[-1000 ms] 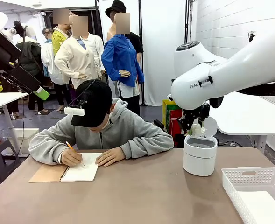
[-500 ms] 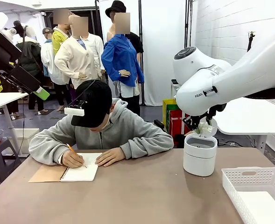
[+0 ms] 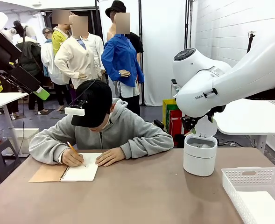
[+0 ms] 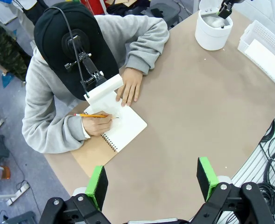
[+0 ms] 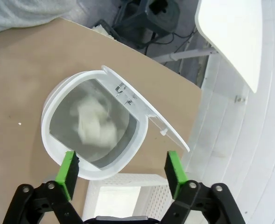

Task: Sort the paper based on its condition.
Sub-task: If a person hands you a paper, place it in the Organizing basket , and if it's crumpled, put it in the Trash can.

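In the right wrist view my right gripper (image 5: 121, 170) stands open just above a white round bin (image 5: 58, 140) with its lid (image 5: 146, 116) flipped up. A crumpled white paper (image 5: 95, 123), blurred, lies inside the bin below the fingers. From the front the same bin (image 3: 200, 156) sits at the table's far right under my right arm. A flat white sheet of paper (image 3: 263, 207) lies in the white basket (image 3: 249, 177). My left gripper (image 4: 152, 179) hangs open and empty high over the table's near edge.
Across the table a person writes with a pencil in a spiral notebook (image 3: 81, 172), brown cover folded back, both hands on it. In the left wrist view the notebook (image 4: 123, 133) is at middle left, with the bin (image 4: 213, 30) and basket (image 4: 265, 46) at upper right.
My right gripper held a crumpled white paper over the bin; its jaws have opened and the paper has dropped into the bin. The person keeps writing.
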`<action>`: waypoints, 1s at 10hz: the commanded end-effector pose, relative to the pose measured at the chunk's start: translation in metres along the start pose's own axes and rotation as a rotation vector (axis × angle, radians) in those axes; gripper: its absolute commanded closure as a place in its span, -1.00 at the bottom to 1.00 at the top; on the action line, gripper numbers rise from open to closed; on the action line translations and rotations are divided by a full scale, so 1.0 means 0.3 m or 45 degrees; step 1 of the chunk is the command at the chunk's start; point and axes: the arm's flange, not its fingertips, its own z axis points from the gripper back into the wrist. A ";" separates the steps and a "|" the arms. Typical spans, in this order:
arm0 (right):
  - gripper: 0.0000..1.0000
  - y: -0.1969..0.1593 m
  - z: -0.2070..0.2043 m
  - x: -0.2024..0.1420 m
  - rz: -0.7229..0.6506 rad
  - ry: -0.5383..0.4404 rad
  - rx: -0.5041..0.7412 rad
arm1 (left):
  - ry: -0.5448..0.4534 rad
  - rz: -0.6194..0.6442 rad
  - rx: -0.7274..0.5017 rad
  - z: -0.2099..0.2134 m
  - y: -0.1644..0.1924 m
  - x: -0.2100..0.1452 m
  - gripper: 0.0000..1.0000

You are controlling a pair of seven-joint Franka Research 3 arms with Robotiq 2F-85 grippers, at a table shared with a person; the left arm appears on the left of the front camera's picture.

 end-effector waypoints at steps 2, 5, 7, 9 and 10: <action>-1.00 0.016 -0.017 0.006 -0.022 -0.028 -0.028 | 0.000 0.000 0.002 0.001 0.000 -0.001 -1.00; -1.00 0.030 0.007 -0.012 -0.039 -0.039 0.031 | 0.000 0.000 0.002 0.001 0.000 -0.001 -1.00; -1.00 0.015 0.007 0.004 0.002 -0.011 0.010 | 0.000 0.000 0.002 0.001 0.000 -0.001 -1.00; -1.00 0.015 0.007 0.004 0.002 -0.011 0.010 | 0.000 0.000 0.002 0.001 0.000 -0.001 -1.00; -1.00 0.015 0.007 0.004 0.002 -0.011 0.010 | 0.000 0.000 0.002 0.001 0.000 -0.001 -1.00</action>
